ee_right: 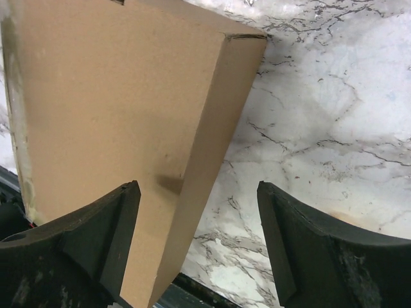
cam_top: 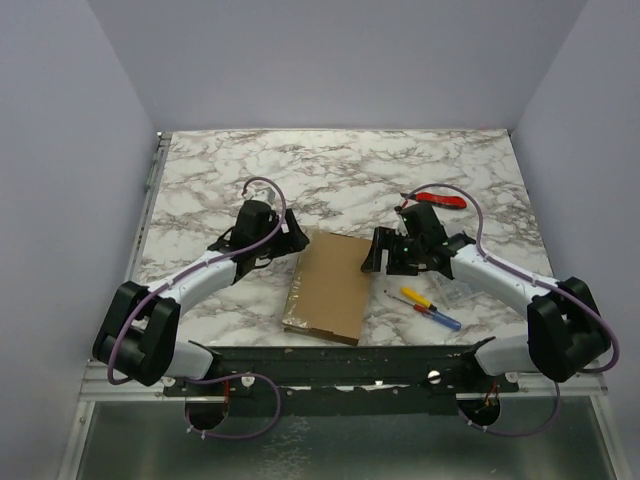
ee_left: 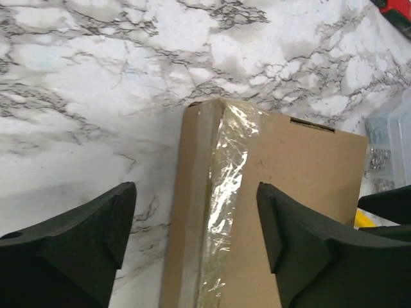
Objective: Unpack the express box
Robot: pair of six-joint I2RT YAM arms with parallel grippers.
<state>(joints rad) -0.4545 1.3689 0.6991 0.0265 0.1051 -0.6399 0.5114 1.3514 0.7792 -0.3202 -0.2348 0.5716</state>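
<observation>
At the left pincer [ee_left: 195, 189]: fingers wide apart, gripping nothing; the taped edge of the express box [ee_left: 302, 186] lies between them.
Right pincer [ee_right: 198, 187]: fingers apart too, over the box's other side; touching it or not, hard to tell.
Express box: flat on the table [cam_top: 250, 170], closed, toward 6 o'clock.
Clear case [ee_left: 392, 141]: at the box's 3 o'clock, cut off; small metal bits inside, too tiny from above.
Red tool [cam_top: 440, 200]: at the right pincer's 1 o'clock; the left wrist view shows only a corner.
</observation>
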